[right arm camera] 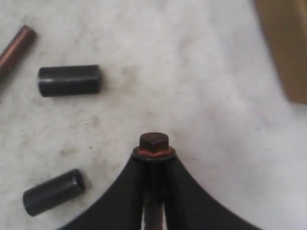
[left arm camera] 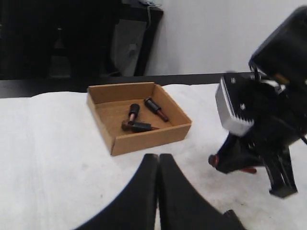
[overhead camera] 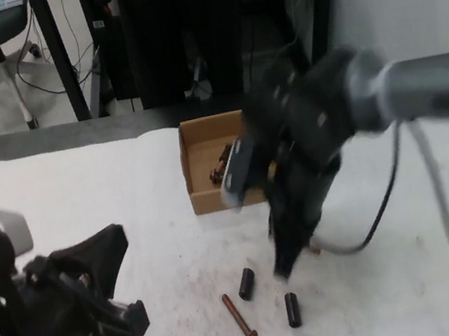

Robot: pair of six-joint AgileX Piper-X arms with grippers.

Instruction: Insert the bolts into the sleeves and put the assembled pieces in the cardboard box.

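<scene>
**Where everything's sitting right now**

Lower left of the high view, the left gripper (left arm camera: 158, 158) has its fingers pressed together, with nothing between them. Lower centre, on the white cloth (overhead camera: 80, 185), there's a loose rusty threaded bolt (overhead camera: 239, 320), then two short black cylindrical sleeves (overhead camera: 246, 283) (overhead camera: 293, 309). Just above those, the right gripper (right arm camera: 153, 160) pinches another rusty hex-head bolt (right arm camera: 153, 143). Upper centre, the brown cardboard box (left arm camera: 144, 139) holds assembled pieces (left arm camera: 139, 126).

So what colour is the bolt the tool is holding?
Rusty reddish-brown. The bolt shows best in the right wrist view.
</scene>
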